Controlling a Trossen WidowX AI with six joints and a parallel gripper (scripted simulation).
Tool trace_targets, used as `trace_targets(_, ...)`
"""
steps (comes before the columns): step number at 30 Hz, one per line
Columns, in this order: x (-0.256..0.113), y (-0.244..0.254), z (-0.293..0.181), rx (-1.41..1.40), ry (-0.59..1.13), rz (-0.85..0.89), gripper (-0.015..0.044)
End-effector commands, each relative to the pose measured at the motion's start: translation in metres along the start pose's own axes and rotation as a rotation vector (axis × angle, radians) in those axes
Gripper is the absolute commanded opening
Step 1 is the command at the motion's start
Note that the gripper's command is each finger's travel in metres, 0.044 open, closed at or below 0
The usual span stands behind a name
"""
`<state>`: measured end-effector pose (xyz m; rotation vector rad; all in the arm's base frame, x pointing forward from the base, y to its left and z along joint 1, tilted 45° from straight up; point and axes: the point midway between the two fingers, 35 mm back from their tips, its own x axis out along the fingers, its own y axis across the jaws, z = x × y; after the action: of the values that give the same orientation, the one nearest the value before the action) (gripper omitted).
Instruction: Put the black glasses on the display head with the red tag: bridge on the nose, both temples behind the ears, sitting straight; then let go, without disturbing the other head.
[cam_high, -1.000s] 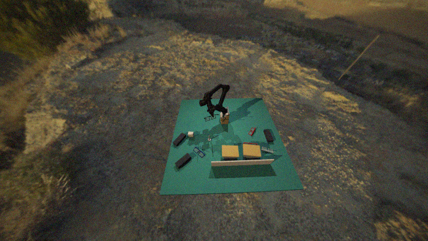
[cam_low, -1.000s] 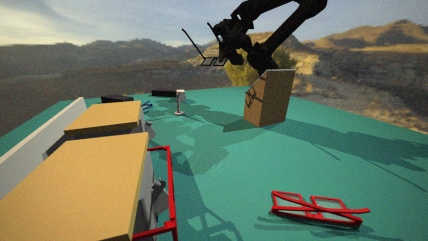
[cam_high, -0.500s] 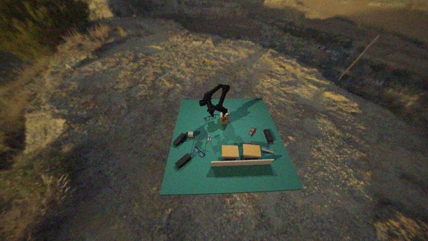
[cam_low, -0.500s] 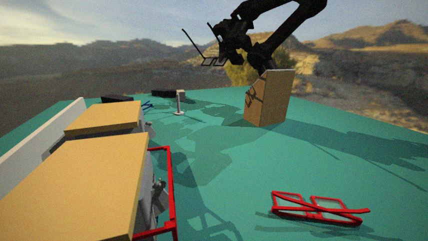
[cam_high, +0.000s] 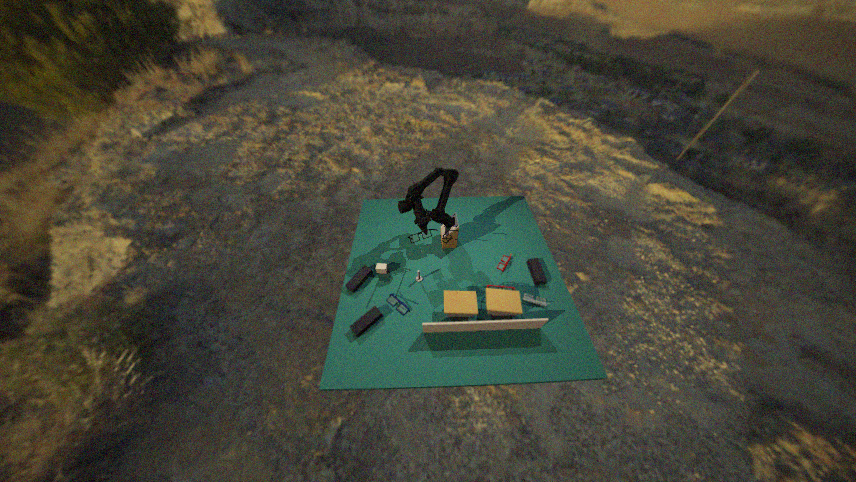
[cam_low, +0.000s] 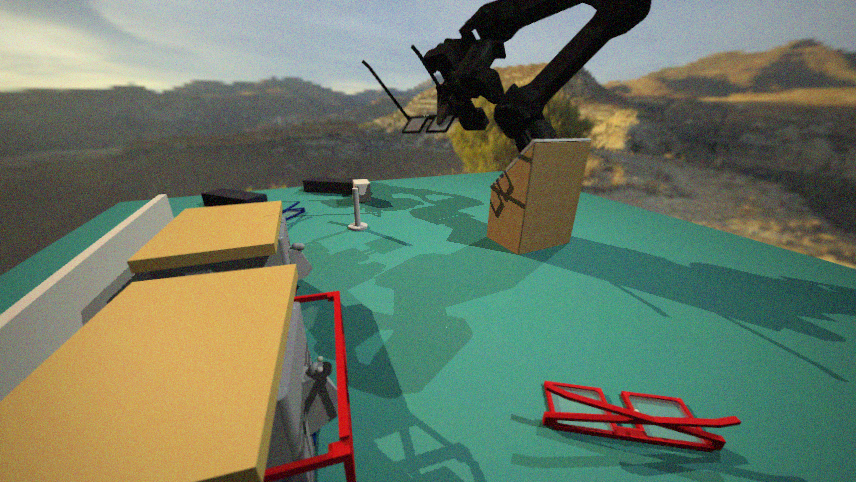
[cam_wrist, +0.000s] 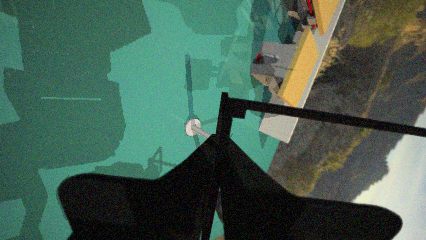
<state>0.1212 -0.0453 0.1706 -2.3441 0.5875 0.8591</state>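
My gripper (cam_high: 424, 231) (cam_low: 443, 117) (cam_wrist: 219, 141) is shut on the black glasses (cam_low: 414, 131) (cam_wrist: 325, 116) by one side of their front frame, high above the table. Their temples are unfolded and point up and away in the exterior view. Two grey display heads stand under tan slabs. The far head (cam_low: 285, 244) (cam_wrist: 280, 56) has a small red patch (cam_wrist: 259, 58) beside it in the wrist view; I cannot tell if it is the tag. Red glasses (cam_low: 340, 371) are at the near head (cam_low: 289, 359). The heads' faces are mostly hidden.
A white wall (cam_high: 485, 325) (cam_low: 89, 257) stands behind the heads. A wooden block (cam_high: 449, 240) (cam_low: 554, 191) is by the arm's base. A thin white post (cam_high: 418, 276) (cam_low: 357, 208) stands mid-table. Blue glasses (cam_high: 397, 304), folded red glasses (cam_low: 640, 419) and dark cases (cam_high: 366, 321) lie around.
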Motion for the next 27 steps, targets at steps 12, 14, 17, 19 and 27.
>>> trace_targets(12, 0.022, -0.002, -0.007, 0.176, -0.176, 0.074, 0.0000)
trace_targets(14, 0.026, -0.003, -0.007, 0.198, -0.198, 0.090, 0.0000)
trace_targets(17, 0.031, -0.004, -0.008, 0.229, -0.229, 0.116, 0.0000)
trace_targets(19, 0.035, -0.005, -0.008, 0.248, -0.249, 0.135, 0.0000)
trace_targets(27, 0.052, -0.011, -0.007, 0.316, -0.314, 0.218, 0.0000)
